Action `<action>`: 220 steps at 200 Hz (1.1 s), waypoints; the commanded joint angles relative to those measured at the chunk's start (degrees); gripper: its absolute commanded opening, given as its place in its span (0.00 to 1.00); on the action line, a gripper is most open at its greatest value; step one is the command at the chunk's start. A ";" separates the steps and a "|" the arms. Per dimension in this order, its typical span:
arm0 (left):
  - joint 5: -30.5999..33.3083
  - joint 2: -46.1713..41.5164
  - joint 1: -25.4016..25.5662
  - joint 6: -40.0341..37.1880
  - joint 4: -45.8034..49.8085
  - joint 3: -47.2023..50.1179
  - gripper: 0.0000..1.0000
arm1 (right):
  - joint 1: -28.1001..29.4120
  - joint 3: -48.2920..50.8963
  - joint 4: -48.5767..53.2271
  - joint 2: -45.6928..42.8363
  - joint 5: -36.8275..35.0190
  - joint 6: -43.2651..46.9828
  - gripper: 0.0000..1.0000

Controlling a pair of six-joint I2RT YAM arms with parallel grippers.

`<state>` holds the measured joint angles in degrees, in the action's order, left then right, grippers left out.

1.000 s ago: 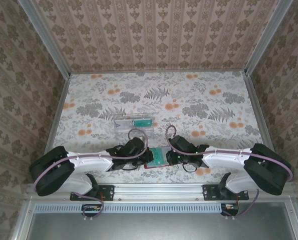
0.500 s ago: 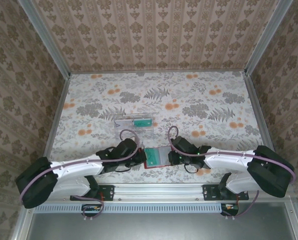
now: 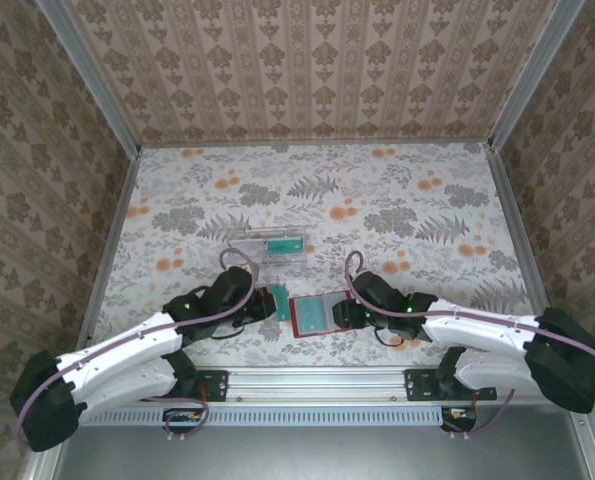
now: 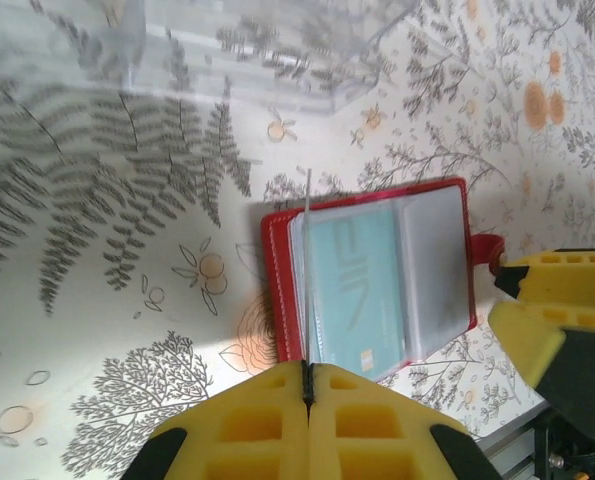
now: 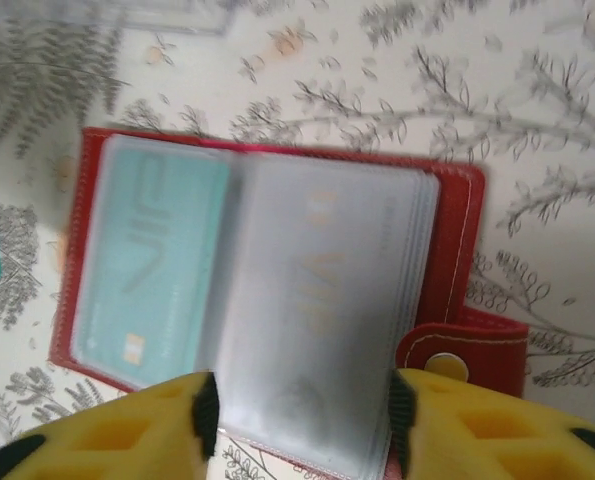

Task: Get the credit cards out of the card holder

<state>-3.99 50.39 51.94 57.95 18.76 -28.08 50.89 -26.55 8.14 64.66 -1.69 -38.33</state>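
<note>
Yellow left jaws were pinched shut on a teal card (image 3: 278,303), held edge-on just left of the open holder (image 4: 377,285). The right jaws stood wide, astride the holder's near edge, low and central on the table (image 3: 407,190). A second teal card (image 5: 152,268) sat in the left pocket, and a pale grey one (image 5: 317,265) lay behind grey plastic. That thin grip looked risky: the card could slip or twist if carried to the tray (image 3: 267,248). With the right jaws unclosed, the holder could slide when another card was tugged.
</note>
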 commanded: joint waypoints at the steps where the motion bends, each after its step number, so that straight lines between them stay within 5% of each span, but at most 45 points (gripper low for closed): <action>1: 0.79 -0.47 -2.29 -10.35 10.28 -7.43 0.00 | -0.22 -1.32 2.76 -5.09 -2.29 2.93 0.66; 45: 3.26 8.81 -4.56 -28.33 22.39 -24.28 0.00 | -0.36 -0.89 5.51 -14.14 -6.13 4.57 1.00; 101: 11.76 21.05 -4.12 -54.23 28.60 -41.35 0.00 | -1.66 3.06 6.70 -24.29 -10.97 5.10 1.00; 159: 20.11 26.69 -1.48 -81.76 29.74 -45.05 0.00 | -3.76 6.71 7.68 -32.46 -11.92 5.24 1.00; 220: 24.75 32.98 2.71 -91.11 26.84 -42.92 0.00 | -5.39 7.73 7.67 -33.11 -11.21 4.84 1.00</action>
<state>17.85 81.73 54.00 -26.59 45.65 -71.07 46.09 -19.73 15.07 32.21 -12.01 -34.22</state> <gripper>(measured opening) 0.045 0.999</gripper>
